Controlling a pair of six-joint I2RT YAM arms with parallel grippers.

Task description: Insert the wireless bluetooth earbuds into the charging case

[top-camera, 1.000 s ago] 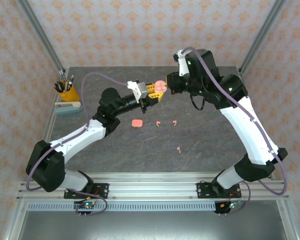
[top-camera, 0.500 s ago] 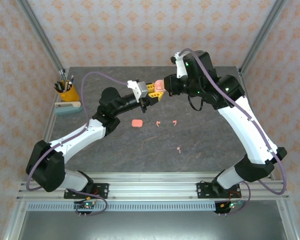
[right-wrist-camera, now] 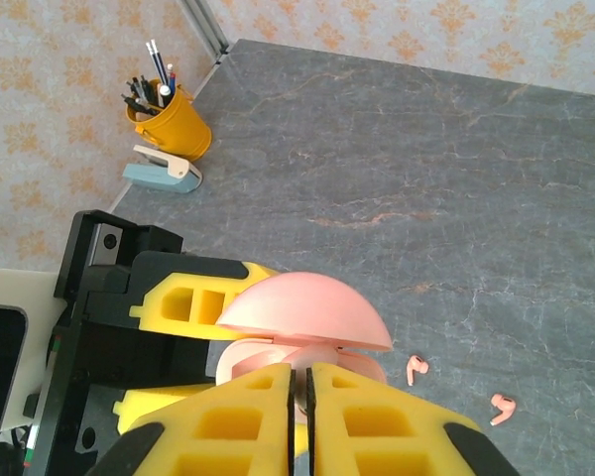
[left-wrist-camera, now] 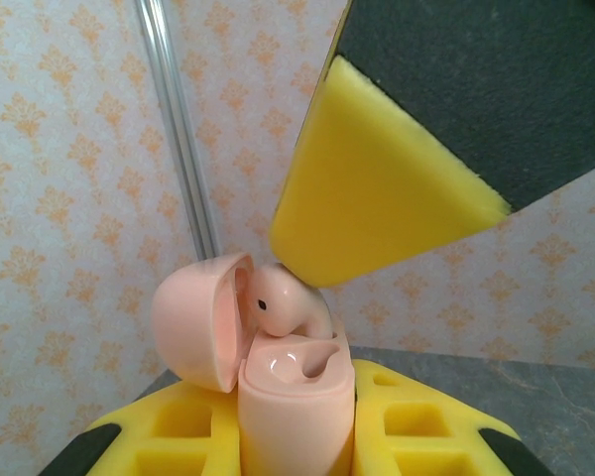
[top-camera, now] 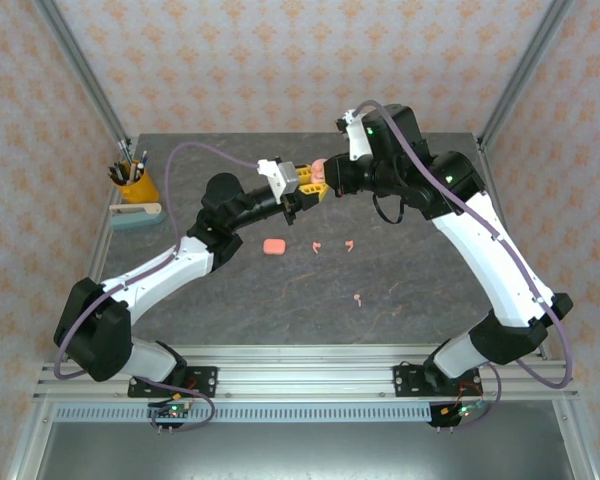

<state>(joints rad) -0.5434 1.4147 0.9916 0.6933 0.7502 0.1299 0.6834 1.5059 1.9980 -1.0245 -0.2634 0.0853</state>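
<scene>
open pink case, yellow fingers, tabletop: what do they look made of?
open pink case: likely hard plastic, satin shell, glossy inner tray with a highlight.
yellow fingers: probably moulded or printed plastic, matte, no glare, pocketed; could be firm foam.
tabletop: dark grey, veined like stone, matte; may be printed laminate.

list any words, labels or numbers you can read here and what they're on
No readable text anywhere.
The case, pen cup and stapler show no print.
Any marking on the small boards at the near rail is too small to read.
</scene>
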